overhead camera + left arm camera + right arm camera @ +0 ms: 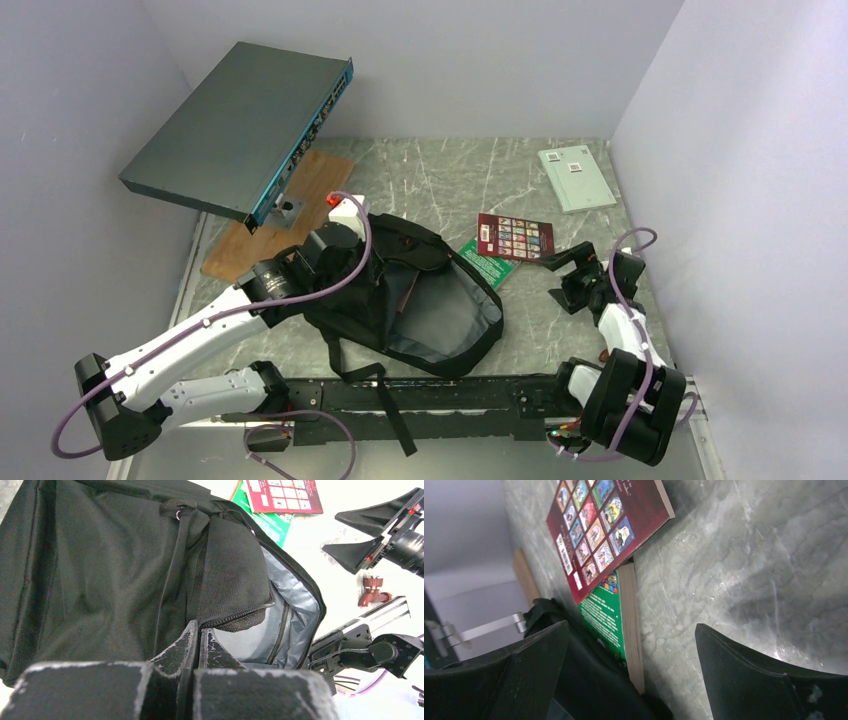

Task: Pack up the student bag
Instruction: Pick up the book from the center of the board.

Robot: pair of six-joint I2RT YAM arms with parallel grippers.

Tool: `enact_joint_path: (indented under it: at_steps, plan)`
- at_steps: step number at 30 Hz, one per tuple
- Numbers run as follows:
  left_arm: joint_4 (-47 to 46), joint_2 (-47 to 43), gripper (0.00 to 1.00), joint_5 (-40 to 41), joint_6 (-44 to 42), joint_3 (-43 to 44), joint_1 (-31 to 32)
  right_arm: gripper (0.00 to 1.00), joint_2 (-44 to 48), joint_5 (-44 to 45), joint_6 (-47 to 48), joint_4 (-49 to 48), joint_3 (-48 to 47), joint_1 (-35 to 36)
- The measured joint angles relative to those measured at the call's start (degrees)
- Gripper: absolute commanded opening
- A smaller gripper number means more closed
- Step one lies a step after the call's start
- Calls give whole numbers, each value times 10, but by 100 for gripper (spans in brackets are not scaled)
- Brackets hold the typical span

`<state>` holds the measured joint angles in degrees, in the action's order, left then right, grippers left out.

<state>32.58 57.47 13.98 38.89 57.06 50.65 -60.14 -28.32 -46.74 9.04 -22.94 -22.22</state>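
Right gripper [558, 277], jaws wide apart and empty, is the nearer tool to the red book [515, 237] lying on the green book [488, 262] just ahead of it, the backpack [420, 290] mouth just beyond; left gripper [199, 629] is closed at the backpack's zip rim.

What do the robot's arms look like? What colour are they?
The left arm and right arm have white shells and black joints. A purple cable loops along each. The left pincer and right pincer have two black, wedge-shaped fingers each.
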Motion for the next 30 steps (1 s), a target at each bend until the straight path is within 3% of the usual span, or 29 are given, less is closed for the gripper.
enact_joint_path:
  at_steps: [5,14,23,30]
  plan:
    - [0,0,0,-7,5,0,0,99,-20,-86,-27,-141,66,-30]
    - [0,0,0,-10,10,0,0,96,-193,-168,-90,-396,105,-55]
    - [2,0,0,-10,9,0,0,88,-371,-202,-155,-586,55,-64]
    - [7,0,0,-8,8,0,0,77,-472,-221,-171,-636,-28,-69]
